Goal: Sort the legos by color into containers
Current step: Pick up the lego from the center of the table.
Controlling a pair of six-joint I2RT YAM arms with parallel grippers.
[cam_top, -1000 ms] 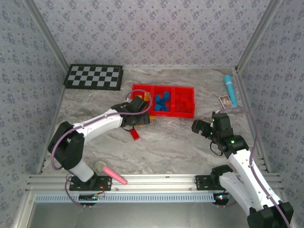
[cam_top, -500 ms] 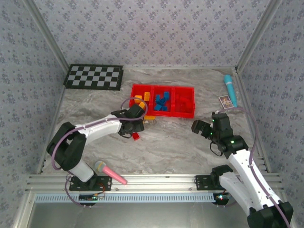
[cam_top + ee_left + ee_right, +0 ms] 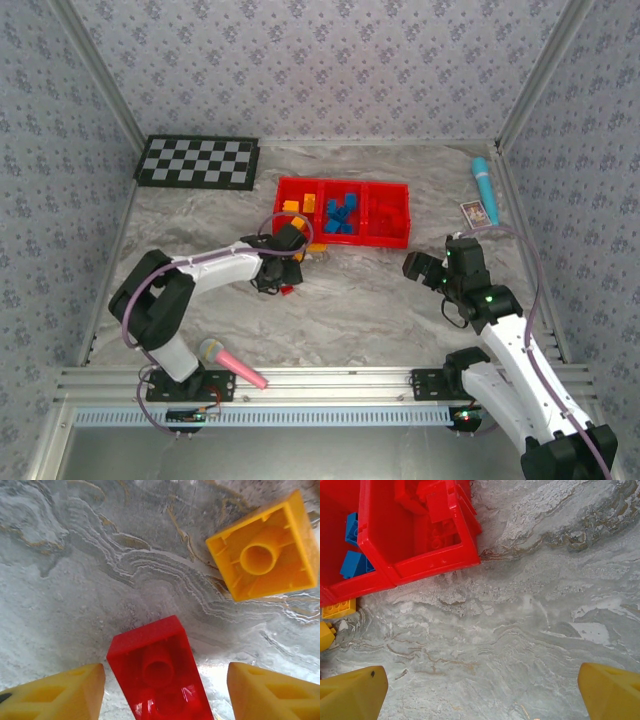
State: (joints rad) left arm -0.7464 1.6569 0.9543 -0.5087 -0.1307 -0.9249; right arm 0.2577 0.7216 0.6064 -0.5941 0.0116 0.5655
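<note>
The step in hand is the pick of a loose red lego point(image 3: 155, 672), which lies upside down on the desk point(image 3: 75, 580), near a yellow lego point(image 3: 262, 547). The left claw point(image 3: 166, 680) stands half spread around it, not yet pinching. Next it should press together, lift, and go to the tray's point(image 3: 345, 181) right compartment, where the red pieces are. The right claw point(image 3: 481, 672) hangs wide apart, empty.

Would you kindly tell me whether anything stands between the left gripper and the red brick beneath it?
Nothing visible does. The red brick lies on the bare table between the open jaws of the left gripper, with a gap on each side. The yellow brick sits apart, farther off.
</note>
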